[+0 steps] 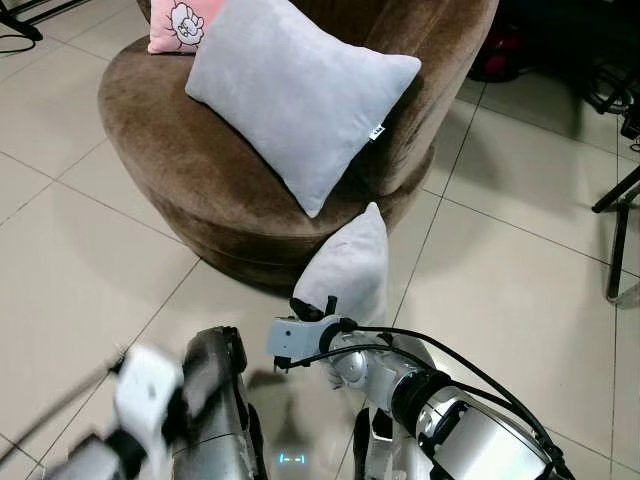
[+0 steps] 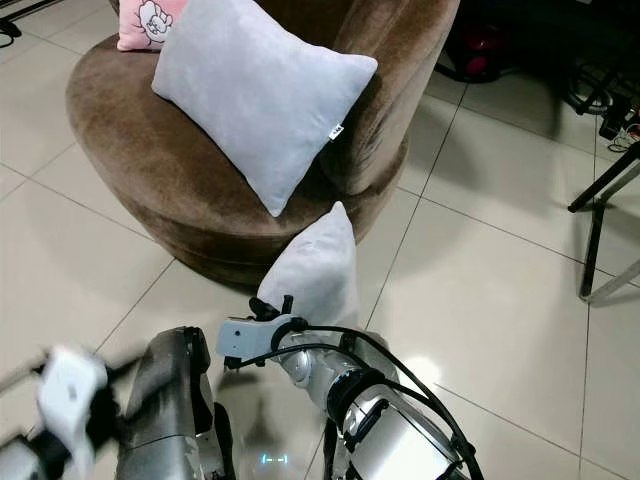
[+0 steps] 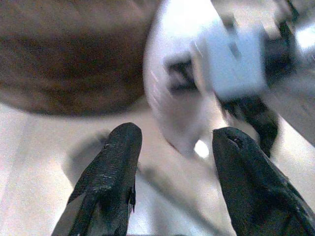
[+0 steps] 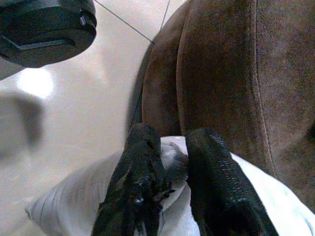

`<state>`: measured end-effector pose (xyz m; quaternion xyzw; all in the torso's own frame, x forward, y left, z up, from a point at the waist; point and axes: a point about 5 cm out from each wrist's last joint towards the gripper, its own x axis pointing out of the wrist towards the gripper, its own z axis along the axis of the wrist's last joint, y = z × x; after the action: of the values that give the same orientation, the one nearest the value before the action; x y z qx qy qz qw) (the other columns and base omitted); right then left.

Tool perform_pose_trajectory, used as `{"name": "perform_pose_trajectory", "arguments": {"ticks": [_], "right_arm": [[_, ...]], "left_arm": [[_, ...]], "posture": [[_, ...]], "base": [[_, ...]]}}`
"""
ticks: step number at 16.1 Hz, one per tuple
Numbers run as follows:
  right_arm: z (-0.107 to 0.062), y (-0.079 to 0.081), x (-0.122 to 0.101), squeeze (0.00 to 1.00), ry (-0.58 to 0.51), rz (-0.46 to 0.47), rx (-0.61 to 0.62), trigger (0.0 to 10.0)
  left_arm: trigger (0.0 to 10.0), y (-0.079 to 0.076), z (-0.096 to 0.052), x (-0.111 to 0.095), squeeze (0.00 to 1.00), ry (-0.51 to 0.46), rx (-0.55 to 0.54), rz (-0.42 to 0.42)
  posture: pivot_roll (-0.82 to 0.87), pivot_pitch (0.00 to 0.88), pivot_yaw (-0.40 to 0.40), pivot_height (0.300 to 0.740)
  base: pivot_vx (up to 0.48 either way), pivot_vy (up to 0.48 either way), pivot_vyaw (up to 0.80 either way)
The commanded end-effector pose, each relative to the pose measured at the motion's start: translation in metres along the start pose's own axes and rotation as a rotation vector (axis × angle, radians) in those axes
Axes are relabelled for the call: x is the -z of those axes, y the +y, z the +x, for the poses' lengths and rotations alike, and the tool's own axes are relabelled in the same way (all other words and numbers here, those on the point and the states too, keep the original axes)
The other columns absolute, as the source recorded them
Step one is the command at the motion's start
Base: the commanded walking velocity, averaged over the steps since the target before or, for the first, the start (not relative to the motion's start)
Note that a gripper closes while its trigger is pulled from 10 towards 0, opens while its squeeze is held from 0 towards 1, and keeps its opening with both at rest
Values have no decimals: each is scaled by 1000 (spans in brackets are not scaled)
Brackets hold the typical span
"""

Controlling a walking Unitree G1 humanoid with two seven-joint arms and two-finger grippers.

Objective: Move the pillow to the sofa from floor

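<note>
A small light-grey pillow (image 1: 350, 262) stands on the tiled floor, leaning against the base of the round brown sofa (image 1: 190, 175). My right gripper (image 4: 172, 142) is low at the pillow's near corner, shut with a fold of its fabric (image 4: 74, 201) pinched between the black fingers. Its white wrist block (image 1: 295, 338) sits just in front of the pillow. My left gripper (image 3: 172, 135) is open with nothing between its fingers, held low to the left and pointing toward the pillow (image 3: 167, 93) and the right wrist. The left arm (image 1: 150, 395) is blurred.
A larger grey pillow (image 1: 300, 95) and a pink pillow (image 1: 180, 25) lie on the sofa seat. Black furniture legs (image 1: 620, 220) stand at the right edge. A red object (image 1: 500, 50) and cables sit behind the sofa. Tiled floor (image 1: 80, 260) spreads to the left.
</note>
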<state>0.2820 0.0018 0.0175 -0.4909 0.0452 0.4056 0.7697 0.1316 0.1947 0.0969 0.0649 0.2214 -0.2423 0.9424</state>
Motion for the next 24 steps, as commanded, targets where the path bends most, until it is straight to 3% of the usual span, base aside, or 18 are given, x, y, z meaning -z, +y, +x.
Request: {"name": "perform_pose_trajectory", "arguments": {"ticks": [1, 11, 12, 13, 14, 16, 20, 22, 24], "right_arm": [[0, 7, -3, 0, -8, 23, -19, 0], [0, 6, -5, 0, -24, 47, -13, 0], [-1, -4, -11, 0, -104, 192, 69, 0], [-2, -10, -13, 0, -141, 248, 109, 0], [-4, -17, -14, 0, -191, 298, 154, 0], [-8, -22, -14, 0, -255, 302, 181, 0], [-11, -8, -7, 0, -235, 290, 102, 0], [-10, 13, -4, 0, -183, 271, -19, 0], [-11, 11, -8, 0, -218, 305, 2, 0]], "left_arm": [[10000, -4, -3, 0, 39, 18, 32, -6], [10000, -4, -3, 4, 35, 59, 44, 12], [10000, -4, -2, 5, 39, 57, 41, 17], [10000, -3, -2, 5, 39, 53, 37, 17], [10000, -3, -2, 5, 35, 47, 30, 16], [10000, -2, -2, 7, 35, 44, 25, 14], [10000, -3, -1, 7, 39, 38, 36, 21], [10000, -3, -2, 8, 39, 47, 49, 39], [10000, -4, -2, 7, 43, 47, 49, 45]], "posture": [[212, 213, -69, 506], [213, 212, -70, 506], [218, 210, -74, 506], [218, 210, -74, 506], [219, 209, -75, 506], [219, 209, -75, 506], [210, 205, -70, 506], [213, 208, -68, 506], [217, 208, -69, 506]], "base": [[0, 0, 0], [0, 0, 0], [0, 0, 0], [0, 0, 0], [0, 0, 0], [0, 0, 0], [0, 0, 0], [0, 0, 0], [0, 0, 0]]}}
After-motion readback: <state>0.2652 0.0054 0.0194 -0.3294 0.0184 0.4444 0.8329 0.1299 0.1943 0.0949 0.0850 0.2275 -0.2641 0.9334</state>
